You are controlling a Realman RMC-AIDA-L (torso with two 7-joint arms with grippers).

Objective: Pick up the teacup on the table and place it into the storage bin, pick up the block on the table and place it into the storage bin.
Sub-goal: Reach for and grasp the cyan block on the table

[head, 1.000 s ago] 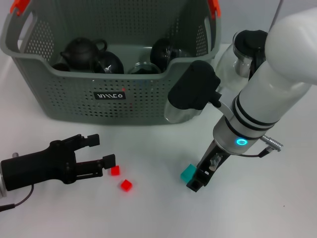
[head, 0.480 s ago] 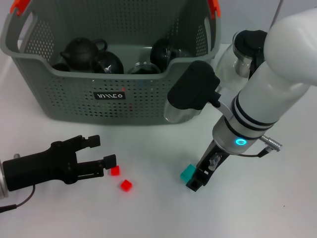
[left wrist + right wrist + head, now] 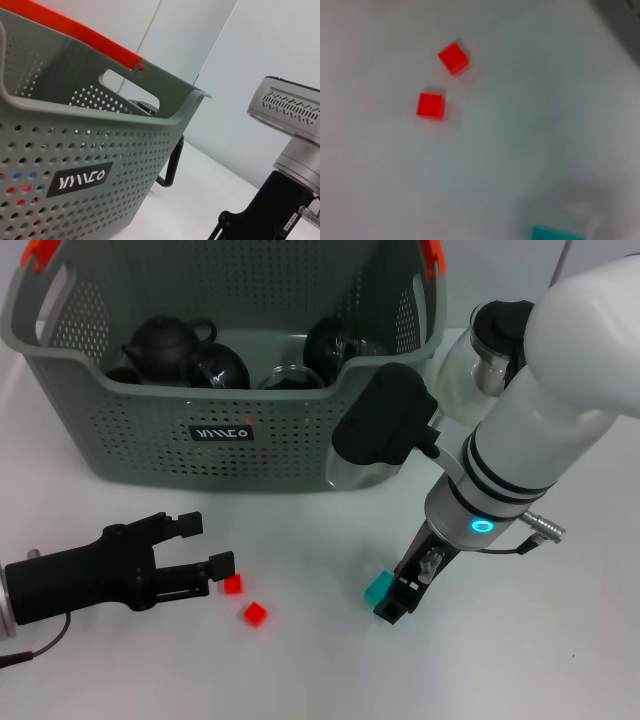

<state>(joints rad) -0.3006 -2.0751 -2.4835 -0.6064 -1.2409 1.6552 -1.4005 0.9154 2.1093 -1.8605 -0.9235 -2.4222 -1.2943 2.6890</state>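
Head looks down; wrist cameras sit low, close.

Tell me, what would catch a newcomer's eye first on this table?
Likely the big grey storage bin at the back, holding dark teapots. In front of it, the right gripper reaches down beside a teal block on the white table. Two small red blocks lie near the tip of the left gripper, low at the table's left.
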